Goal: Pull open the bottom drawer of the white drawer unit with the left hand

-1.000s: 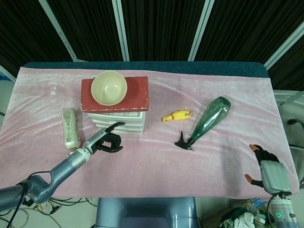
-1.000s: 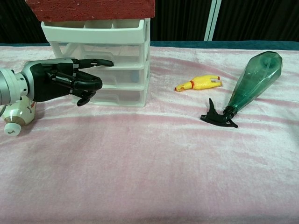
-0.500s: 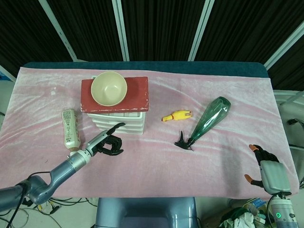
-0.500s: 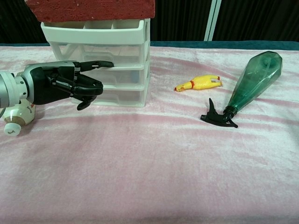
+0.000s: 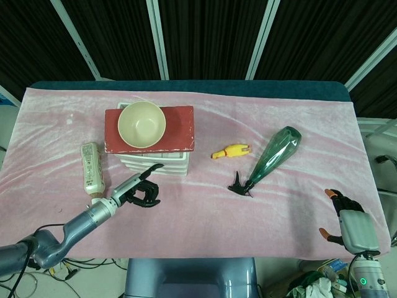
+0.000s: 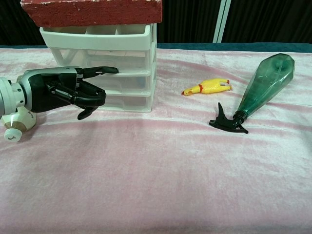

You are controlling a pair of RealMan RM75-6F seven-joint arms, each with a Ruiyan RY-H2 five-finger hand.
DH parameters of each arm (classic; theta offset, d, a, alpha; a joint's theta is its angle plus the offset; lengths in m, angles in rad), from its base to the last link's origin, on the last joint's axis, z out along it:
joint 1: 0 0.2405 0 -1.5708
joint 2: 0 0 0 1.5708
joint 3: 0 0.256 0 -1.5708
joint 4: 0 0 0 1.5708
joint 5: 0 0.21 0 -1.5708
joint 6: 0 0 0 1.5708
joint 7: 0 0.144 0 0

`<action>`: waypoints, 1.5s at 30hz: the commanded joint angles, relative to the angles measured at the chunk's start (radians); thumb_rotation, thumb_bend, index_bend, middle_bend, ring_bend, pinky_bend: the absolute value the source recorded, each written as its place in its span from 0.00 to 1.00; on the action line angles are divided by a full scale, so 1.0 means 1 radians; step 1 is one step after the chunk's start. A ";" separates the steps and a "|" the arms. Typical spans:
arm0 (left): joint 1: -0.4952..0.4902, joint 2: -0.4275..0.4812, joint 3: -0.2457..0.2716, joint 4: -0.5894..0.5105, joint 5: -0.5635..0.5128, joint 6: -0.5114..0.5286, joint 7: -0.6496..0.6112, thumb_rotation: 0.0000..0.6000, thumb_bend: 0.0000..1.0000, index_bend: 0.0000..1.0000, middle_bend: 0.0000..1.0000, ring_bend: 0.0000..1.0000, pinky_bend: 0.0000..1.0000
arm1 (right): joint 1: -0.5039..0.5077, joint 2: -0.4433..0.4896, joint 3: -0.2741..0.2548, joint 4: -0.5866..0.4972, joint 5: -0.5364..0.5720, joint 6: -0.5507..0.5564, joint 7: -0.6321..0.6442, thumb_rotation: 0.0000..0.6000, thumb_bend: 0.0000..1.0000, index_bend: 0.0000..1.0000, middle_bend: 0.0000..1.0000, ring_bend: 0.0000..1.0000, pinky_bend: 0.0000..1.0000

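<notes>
The white drawer unit (image 5: pixel 156 163) (image 6: pixel 127 58) stands at the left of the pink cloth, with a red block (image 5: pixel 181 127) (image 6: pixel 92 9) and a cream bowl (image 5: pixel 141 124) on top. My left hand (image 5: pixel 140 189) (image 6: pixel 63 91) is at the unit's front. Its fingers curl in the air in front of the bottom drawer (image 6: pixel 130 100) and one finger lies stretched along the middle drawer. The bottom drawer's front sits flush with the ones above. My right hand (image 5: pixel 347 216) hangs off the table's front right corner, fingers apart, holding nothing.
A cream bottle (image 5: pixel 92 167) (image 6: pixel 13 124) lies just left of the unit, beside my left wrist. A yellow rubber chicken (image 5: pixel 231 151) (image 6: pixel 207 87) and a green spray bottle (image 5: pixel 274 155) (image 6: pixel 265 83) lie to the right of the unit.
My left hand has drawn back toward me, and the drawer unit with block and bowl has tilted along with it. The right hand has not moved.
</notes>
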 commanded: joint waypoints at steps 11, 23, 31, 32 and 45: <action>-0.001 0.004 0.006 -0.001 -0.006 0.020 -0.008 1.00 0.29 0.01 0.67 0.63 0.71 | 0.000 0.000 -0.001 0.000 -0.001 0.000 -0.001 1.00 0.09 0.16 0.12 0.19 0.20; 0.001 0.019 0.023 -0.018 0.015 0.046 -0.017 1.00 0.29 0.02 0.67 0.63 0.71 | 0.001 0.000 -0.002 0.000 -0.001 -0.002 -0.002 1.00 0.10 0.16 0.12 0.19 0.20; 0.000 0.027 0.034 -0.031 0.023 0.057 -0.004 1.00 0.29 0.02 0.67 0.63 0.71 | 0.001 0.000 -0.001 0.000 -0.002 -0.001 -0.003 1.00 0.10 0.16 0.12 0.19 0.20; 0.001 0.027 0.036 -0.032 0.023 0.057 -0.002 1.00 0.29 0.02 0.67 0.63 0.71 | 0.001 0.000 -0.002 0.000 -0.002 -0.001 -0.003 1.00 0.09 0.16 0.12 0.19 0.20; 0.007 0.031 0.051 -0.037 0.023 0.069 0.009 1.00 0.29 0.02 0.68 0.63 0.71 | 0.001 0.000 -0.002 0.000 -0.002 -0.001 -0.003 1.00 0.10 0.16 0.12 0.19 0.20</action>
